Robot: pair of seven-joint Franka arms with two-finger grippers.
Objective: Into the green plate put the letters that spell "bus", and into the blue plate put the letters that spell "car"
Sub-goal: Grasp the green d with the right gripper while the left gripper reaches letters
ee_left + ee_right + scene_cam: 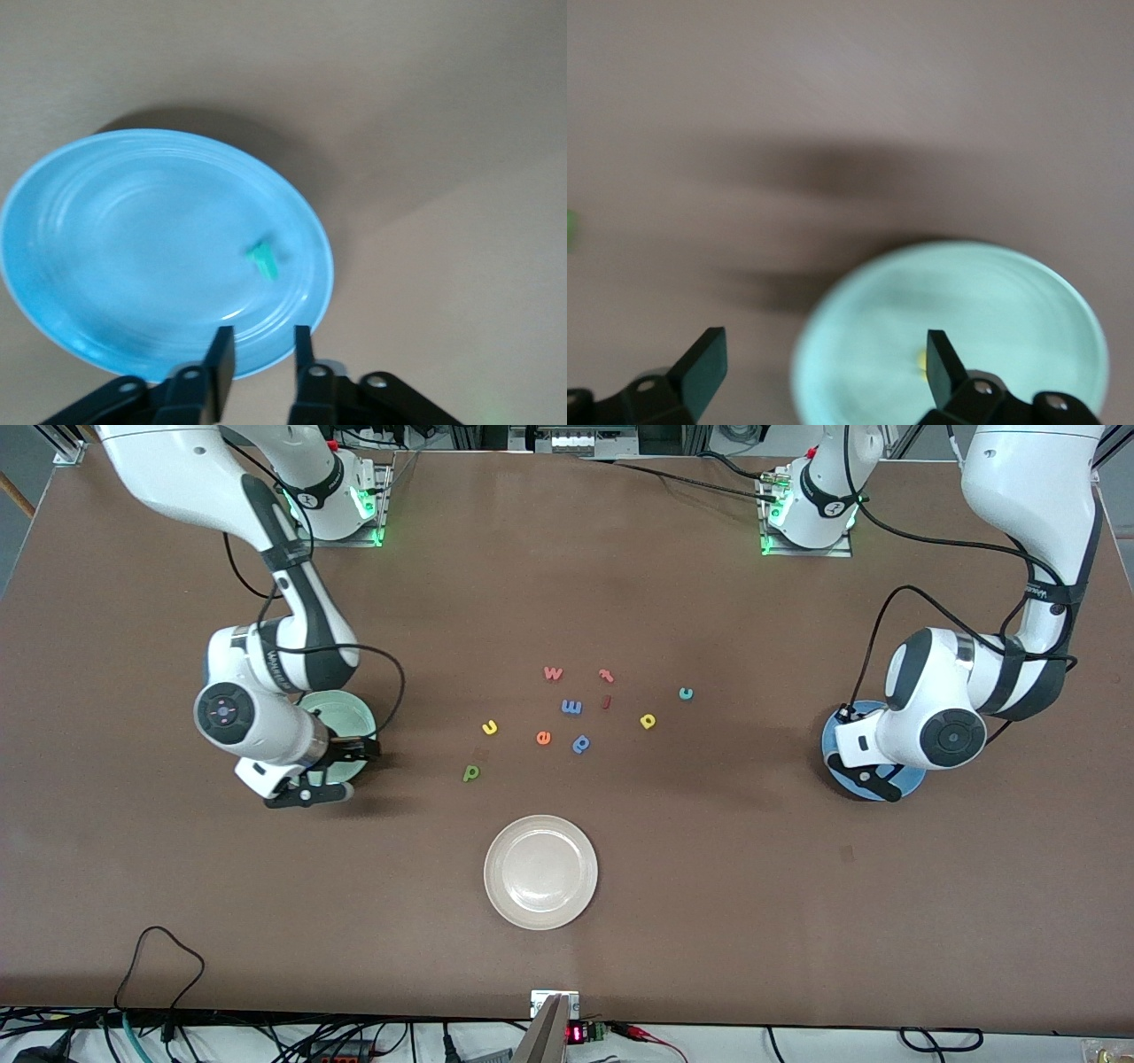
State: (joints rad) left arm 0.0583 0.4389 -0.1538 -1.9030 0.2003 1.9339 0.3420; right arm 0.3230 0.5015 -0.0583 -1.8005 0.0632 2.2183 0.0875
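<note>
Hovering over the green plate (341, 713), the right gripper (819, 372) has jaws wide apart and empty, a small yellow letter (921, 361) already lying in that plate; the left gripper (259, 361), over the blue plate (106, 266), has jaws partly apart on nothing, with a teal letter (263, 258) lying flat in the plate, its long axis slanting toward the rim nearest the fingers. One letter per plate looks done; still loose on the table farther from the front camera than the white plate (540, 871) are ten letters, among them the green b (470, 772), u (489, 727), yellow a (648, 720) and teal c (686, 693), so roughly a sixth done.
</note>
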